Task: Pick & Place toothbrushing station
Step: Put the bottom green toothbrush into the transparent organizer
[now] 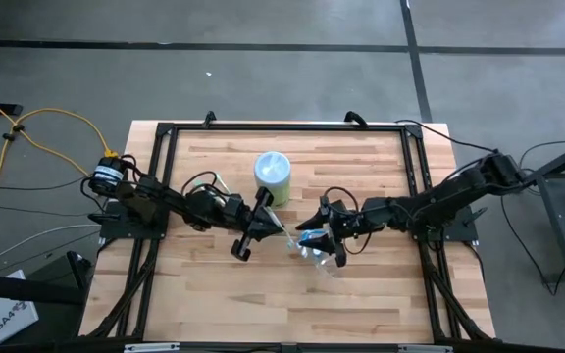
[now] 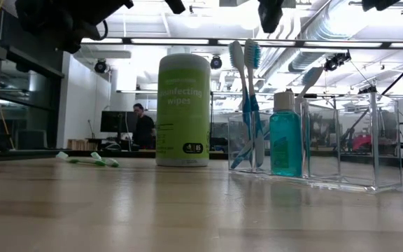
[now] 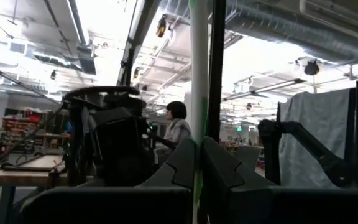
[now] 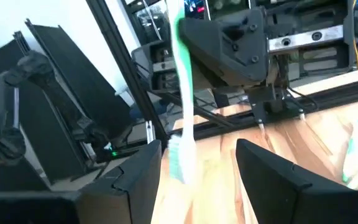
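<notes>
My left gripper (image 1: 259,227) is above the middle of the table, shut on a green-white toothbrush (image 4: 185,93). Facing it from the right, my right gripper (image 4: 199,149) is open; its fingers stand on either side of the brush's lower end without touching it. Below the right gripper stands the clear plastic container (image 2: 327,147), bottom on the table. It holds three blue-white toothbrushes (image 2: 247,105) upright and a teal bottle (image 2: 285,140). Two other green toothbrushes lie flat on the table. My left gripper pinches the green-white toothbrush's handle (image 3: 199,134) between its two shut fingers, partway along, so the brush sticks out on both sides. The fingers lie across the brush. It is lifted clear of the table, with its free end (image 4: 180,158) hanging down between my right gripper's fingers.
A green canister of disinfecting wipes (image 1: 273,175) stands upright just beyond the two grippers, toward the far edge. A black frame (image 1: 282,127) runs around the wooden tabletop. The near half of the table (image 1: 282,304) is bare wood. A person shows in the room beyond the table.
</notes>
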{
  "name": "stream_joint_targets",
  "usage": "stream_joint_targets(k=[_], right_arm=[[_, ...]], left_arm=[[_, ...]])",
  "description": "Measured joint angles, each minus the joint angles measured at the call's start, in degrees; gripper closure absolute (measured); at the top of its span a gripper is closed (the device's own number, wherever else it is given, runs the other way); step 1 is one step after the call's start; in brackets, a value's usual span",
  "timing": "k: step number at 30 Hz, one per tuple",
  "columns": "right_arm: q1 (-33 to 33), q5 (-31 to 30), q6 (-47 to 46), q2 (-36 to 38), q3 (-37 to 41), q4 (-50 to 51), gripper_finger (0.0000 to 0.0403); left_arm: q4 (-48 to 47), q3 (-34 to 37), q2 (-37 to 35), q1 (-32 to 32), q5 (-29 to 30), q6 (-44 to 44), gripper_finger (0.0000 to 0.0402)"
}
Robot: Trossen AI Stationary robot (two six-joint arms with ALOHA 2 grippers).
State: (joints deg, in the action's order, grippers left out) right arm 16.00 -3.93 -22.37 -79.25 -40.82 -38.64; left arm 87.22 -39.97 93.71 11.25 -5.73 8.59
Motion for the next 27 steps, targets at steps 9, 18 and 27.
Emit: stream_joint_targets(k=[9, 18, 27], right_arm=[[-0.8, 1.5, 1.4, -1.5, 0.0, -2.8, 0.0202], [-0.8, 1.4, 2.7, -1.5, 0.0, -3.7, 0.0202], [-1.1, 1.5, 3.2, -1.5, 0.0, -4.6, 0.0202]], left_arm=[[-1.7, -0.2, 0.0, 0.0, 0.0, 0.3, 0.0399], [-2.1, -1.2, 0.0, 0.0, 0.3, 0.0, 0.0399], [-3.8, -2.1, 0.0, 0.0, 0.5, 0.0, 0.0399]])
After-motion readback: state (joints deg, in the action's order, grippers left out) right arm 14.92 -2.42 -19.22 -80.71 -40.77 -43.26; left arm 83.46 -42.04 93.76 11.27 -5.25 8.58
